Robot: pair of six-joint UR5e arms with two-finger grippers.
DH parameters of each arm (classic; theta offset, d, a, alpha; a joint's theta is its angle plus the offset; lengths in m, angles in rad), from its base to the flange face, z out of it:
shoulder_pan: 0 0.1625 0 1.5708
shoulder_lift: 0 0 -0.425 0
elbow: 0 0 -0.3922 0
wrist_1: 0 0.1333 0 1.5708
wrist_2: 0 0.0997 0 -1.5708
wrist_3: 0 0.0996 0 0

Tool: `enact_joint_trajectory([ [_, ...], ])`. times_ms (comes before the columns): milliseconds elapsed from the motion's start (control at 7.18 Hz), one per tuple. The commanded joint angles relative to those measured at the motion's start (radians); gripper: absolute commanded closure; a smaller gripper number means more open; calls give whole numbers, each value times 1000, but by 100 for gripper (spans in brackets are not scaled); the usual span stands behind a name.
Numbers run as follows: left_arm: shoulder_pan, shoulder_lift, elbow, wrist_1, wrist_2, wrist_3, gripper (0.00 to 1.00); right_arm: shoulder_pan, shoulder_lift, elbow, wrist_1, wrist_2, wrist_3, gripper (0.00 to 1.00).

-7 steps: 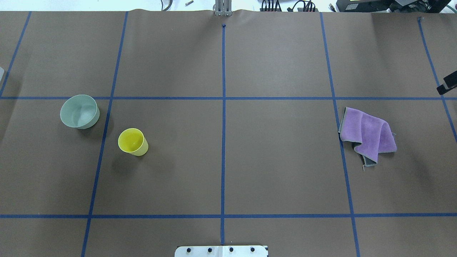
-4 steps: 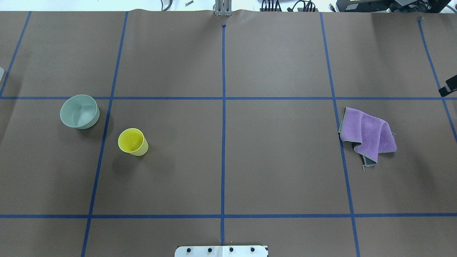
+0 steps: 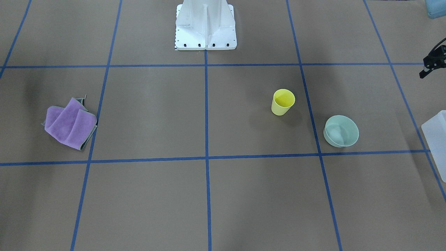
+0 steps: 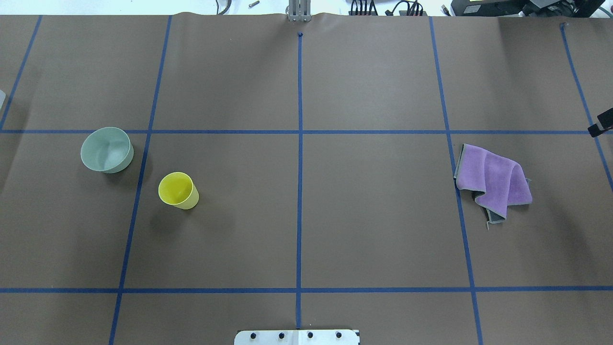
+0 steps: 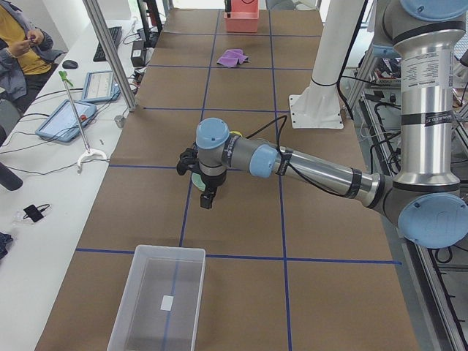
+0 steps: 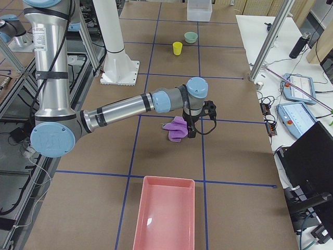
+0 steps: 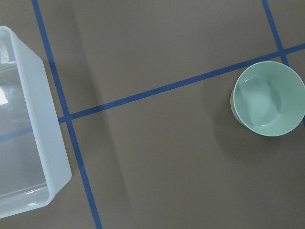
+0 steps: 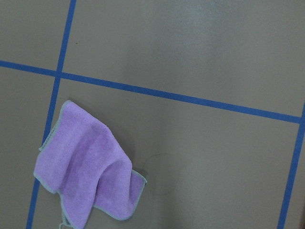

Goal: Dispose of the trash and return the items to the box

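A purple cloth (image 4: pixel 493 181) lies crumpled on the right of the table; it also shows in the right wrist view (image 8: pixel 86 176). A yellow cup (image 4: pixel 177 190) and a pale green bowl (image 4: pixel 106 149) stand upright on the left. My right gripper (image 4: pixel 602 125) only just shows at the overhead view's right edge. In the exterior right view my right gripper (image 6: pixel 191 131) hangs beside the cloth (image 6: pixel 176 129). My left gripper (image 3: pixel 427 69) hangs between the bowl (image 7: pixel 268 98) and the clear box (image 7: pixel 28 95). I cannot tell whether either gripper is open or shut.
The clear plastic box (image 5: pixel 135 292) stands at the table's left end and the pink bin (image 6: pixel 140 208) at its right end; both look empty. Blue tape lines cross the brown table cover. The robot's white base (image 3: pixel 205 24) stands at the near middle edge.
The black tip of my right gripper has barely moved at the overhead view's right edge. The cloth, cup and bowl have not moved.
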Motion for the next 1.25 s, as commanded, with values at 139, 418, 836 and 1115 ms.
enact_joint_trajectory([
  [139,136,-56,56,-34,2,-236,2,-49,6,-6,2,4,5,0],
  [418,266,-130,209,-241,102,-477,2,-52,12,-6,4,-3,4,0],
  [836,385,-250,401,-398,141,-669,2,-55,13,-9,3,-3,5,0],
  [1115,389,-265,418,-397,140,-698,21,-64,12,-11,3,-3,7,0],
])
